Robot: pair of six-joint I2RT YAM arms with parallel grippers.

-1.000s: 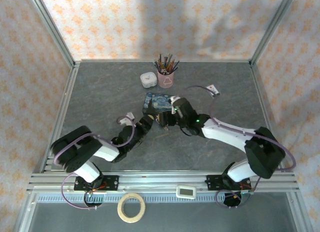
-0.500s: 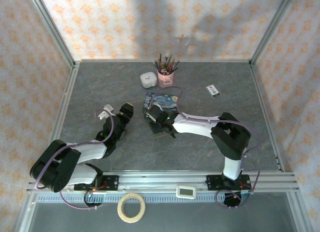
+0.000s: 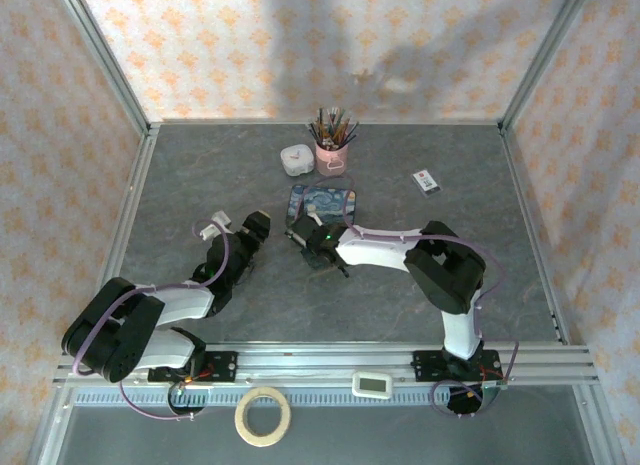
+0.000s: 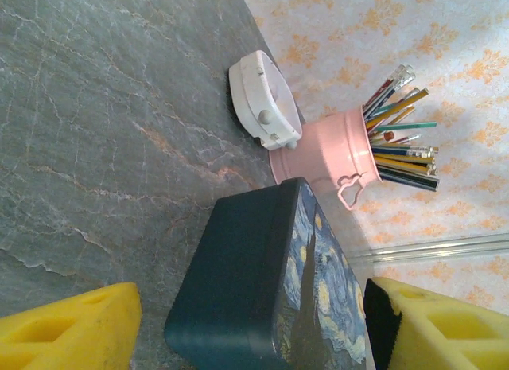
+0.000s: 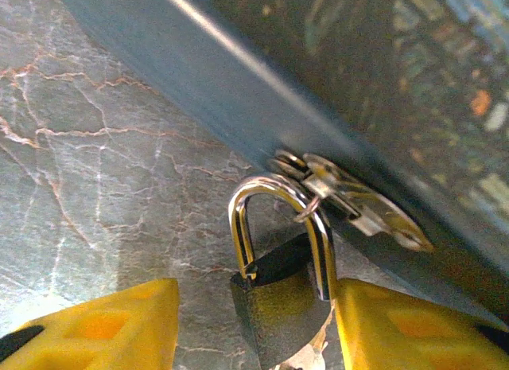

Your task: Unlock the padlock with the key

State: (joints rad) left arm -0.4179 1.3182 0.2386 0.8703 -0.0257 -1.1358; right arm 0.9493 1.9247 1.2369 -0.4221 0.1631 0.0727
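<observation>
Step in hand, as judged: bracketing the padlock (image 5: pixel 278 310) for a grasp, shackle already open.

Padlock lying on the table (image 5: pixel 95 147) at the near-left side of the blue tin (image 5: pixel 334 60). Tin's metal latch at the shackle top, apparently hooked to it.

Right gripper (image 5: pixel 254 330) partly spread, straddling the body, not clamped. Left gripper (image 4: pixel 250 330) wide, empty, left of the tin.

Next: clamp the body, then free the shackle from the latch without dragging the tin.
</observation>
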